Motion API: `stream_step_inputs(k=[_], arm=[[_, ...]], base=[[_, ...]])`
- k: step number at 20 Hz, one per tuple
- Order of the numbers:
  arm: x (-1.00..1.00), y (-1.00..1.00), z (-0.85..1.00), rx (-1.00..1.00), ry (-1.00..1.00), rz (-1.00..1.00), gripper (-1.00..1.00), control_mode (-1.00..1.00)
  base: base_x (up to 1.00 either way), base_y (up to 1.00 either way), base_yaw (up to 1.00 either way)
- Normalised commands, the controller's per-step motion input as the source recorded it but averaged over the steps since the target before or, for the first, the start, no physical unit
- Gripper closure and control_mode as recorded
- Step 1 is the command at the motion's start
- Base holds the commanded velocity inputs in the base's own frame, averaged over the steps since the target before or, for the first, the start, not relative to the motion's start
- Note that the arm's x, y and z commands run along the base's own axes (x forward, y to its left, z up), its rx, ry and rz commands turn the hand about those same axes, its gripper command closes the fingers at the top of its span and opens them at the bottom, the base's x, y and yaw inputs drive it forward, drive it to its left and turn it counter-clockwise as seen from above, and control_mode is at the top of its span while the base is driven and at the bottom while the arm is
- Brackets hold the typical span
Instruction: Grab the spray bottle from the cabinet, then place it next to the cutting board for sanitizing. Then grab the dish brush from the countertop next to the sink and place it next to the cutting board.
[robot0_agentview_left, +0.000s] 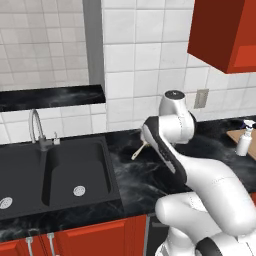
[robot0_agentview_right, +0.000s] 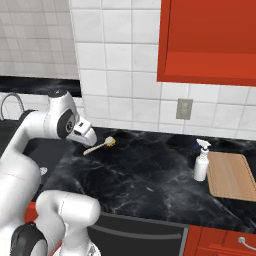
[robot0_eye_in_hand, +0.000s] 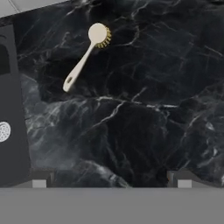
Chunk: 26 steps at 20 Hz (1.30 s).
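Note:
The cream dish brush (robot0_eye_in_hand: 85, 54) lies on the black countertop (robot0_eye_in_hand: 144, 109) just right of the sink (robot0_eye_in_hand: 11, 109), its tan bristle head pointing away from the basin. My gripper (robot0_eye_in_hand: 110, 179) hovers above the counter, short of the brush, open and empty. From the base, the dish brush (robot0_agentview_right: 100, 146) lies just beyond my hand. The spray bottle (robot0_agentview_right: 201, 161) stands upright at the left edge of the cutting board (robot0_agentview_right: 230, 175), far to the right. The red cabinet (robot0_agentview_right: 210, 40) hangs above it. In the left base view, my arm partly covers the dish brush (robot0_agentview_left: 139, 150).
The double-basin sink (robot0_agentview_left: 60, 175) with its chrome faucet (robot0_agentview_left: 35, 125) takes up the left of the counter. A wall outlet (robot0_agentview_right: 184, 108) sits on the tiled wall. Open black countertop (robot0_agentview_right: 145, 175) stretches between brush and bottle.

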Motion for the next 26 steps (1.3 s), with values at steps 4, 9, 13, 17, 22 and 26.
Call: stream_step_inputs(k=[4, 9, 13, 17, 22, 26], arm=[[0.63, 0.0, -0.36, 0.0, 0.22, 0.0, -1.0, -1.0], [0.58, 0.0, -0.39, 0.0, 0.07, 0.0, -1.0, -1.0], [0.52, 0.0, -0.31, 0.0, 0.0, 0.0, -1.0, -1.0], [0.48, 0.0, -0.38, 0.0, 0.0, 0.0, -1.0, -1.0], [0.41, 0.0, -0.43, 0.0, 0.0, 0.0, -1.0, -1.0], [0.33, 0.0, -0.35, 0.0, 0.0, -0.03, -1.0, -1.0]], base=[[0.0, 0.0, 0.0], [0.0, 0.0, 0.0], [0.0, 0.0, 0.0], [0.0, 0.0, 0.0], [0.0, 0.0, 0.0], [0.0, 0.0, 0.0]])
